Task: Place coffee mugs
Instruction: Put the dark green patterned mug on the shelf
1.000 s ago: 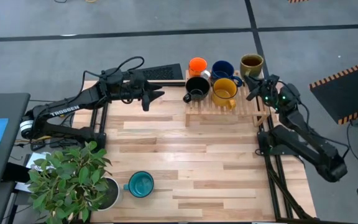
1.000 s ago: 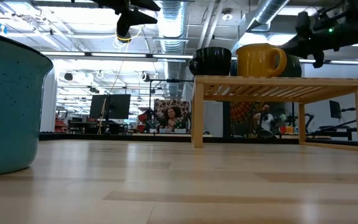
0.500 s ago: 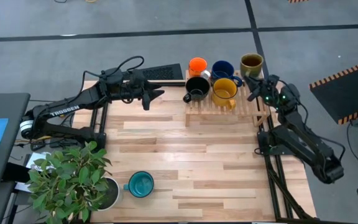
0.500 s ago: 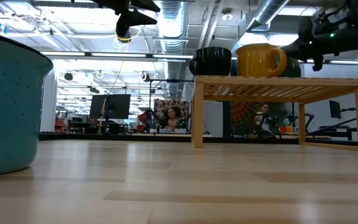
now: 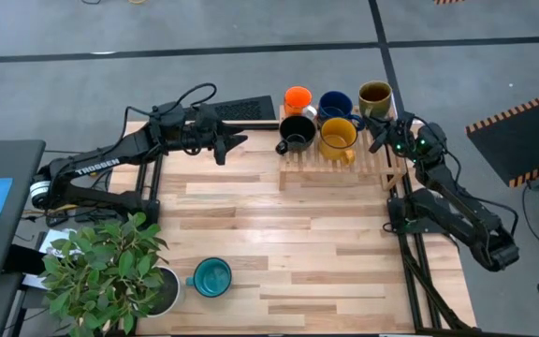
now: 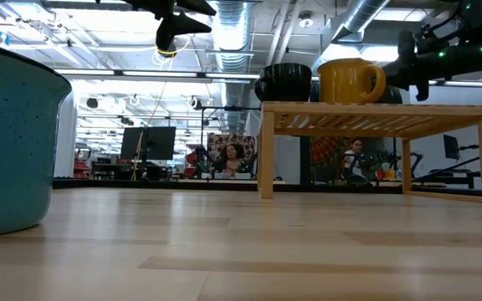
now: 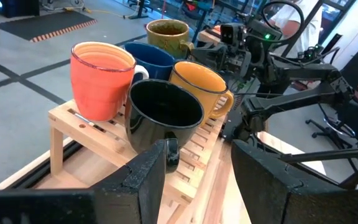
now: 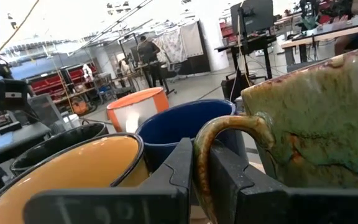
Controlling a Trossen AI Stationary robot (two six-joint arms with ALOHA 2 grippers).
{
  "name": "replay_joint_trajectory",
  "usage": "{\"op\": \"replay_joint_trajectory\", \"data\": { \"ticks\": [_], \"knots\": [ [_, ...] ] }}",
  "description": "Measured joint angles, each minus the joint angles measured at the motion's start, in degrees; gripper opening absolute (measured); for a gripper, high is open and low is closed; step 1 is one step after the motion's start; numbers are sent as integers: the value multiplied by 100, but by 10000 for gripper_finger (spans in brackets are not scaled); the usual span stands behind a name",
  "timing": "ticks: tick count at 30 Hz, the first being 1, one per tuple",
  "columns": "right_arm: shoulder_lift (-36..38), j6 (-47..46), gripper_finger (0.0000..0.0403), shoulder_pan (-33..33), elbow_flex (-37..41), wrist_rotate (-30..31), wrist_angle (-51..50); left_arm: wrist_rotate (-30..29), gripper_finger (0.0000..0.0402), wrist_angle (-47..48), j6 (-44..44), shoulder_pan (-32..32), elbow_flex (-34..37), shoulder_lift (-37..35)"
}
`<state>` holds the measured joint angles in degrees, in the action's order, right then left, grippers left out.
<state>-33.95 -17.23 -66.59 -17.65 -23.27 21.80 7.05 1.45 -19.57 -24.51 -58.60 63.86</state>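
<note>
A pale plank table (image 5: pixel 279 243) carries a slatted wooden rack (image 5: pixel 340 167) at about one o'clock, with open workshop floor beyond. Four mugs already sit on the rack: orange mug (image 5: pixel 298 98), dark blue mug (image 5: pixel 334 104), black mug (image 5: pixel 297 132) and yellow mug (image 5: pixel 338 137). The right gripper (image 8: pixel 199 177) is pinched on the handle of the olive-brown mug (image 5: pixel 376 95), which hangs at the rack's far right corner, just beside the blue one. Over the last second the right arm has lowered the mug slightly at the rack's back row (a small nudge, not a drop), so the placing looks nearly finished but the grip is not yet let go. The left gripper (image 7: pixel 194 165) waits at eleven o'clock, fingers spread, holding nothing, facing the rack. The teal mug (image 5: pixel 212 278) stands at seven o'clock beside a potted plant (image 5: pixel 110 271), still to be placed.
</note>
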Motion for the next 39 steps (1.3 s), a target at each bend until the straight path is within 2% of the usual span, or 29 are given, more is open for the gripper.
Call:
{"op": "replay_joint_trajectory", "data": {
  "ticks": [9,13,16,24,32,39],
  "knots": [
    [4,-2,58,0,-7,-63,-161,4,167,-2,-20,0,2,0],
    [-4,-29,104,0,-7,-14,-249,11,167,-2,-99,0,-1,0],
    [-4,-28,118,0,-4,77,-242,24,167,0,-116,13,0,0],
    [-4,-33,108,-124,2,83,-244,30,167,-2,-123,56,-1,0],
    [-2,-241,115,-140,2,68,-356,28,167,0,-125,55,0,1],
    [-4,-521,175,-140,2,66,-358,32,167,-2,-127,55,0,1]
  ]
}}
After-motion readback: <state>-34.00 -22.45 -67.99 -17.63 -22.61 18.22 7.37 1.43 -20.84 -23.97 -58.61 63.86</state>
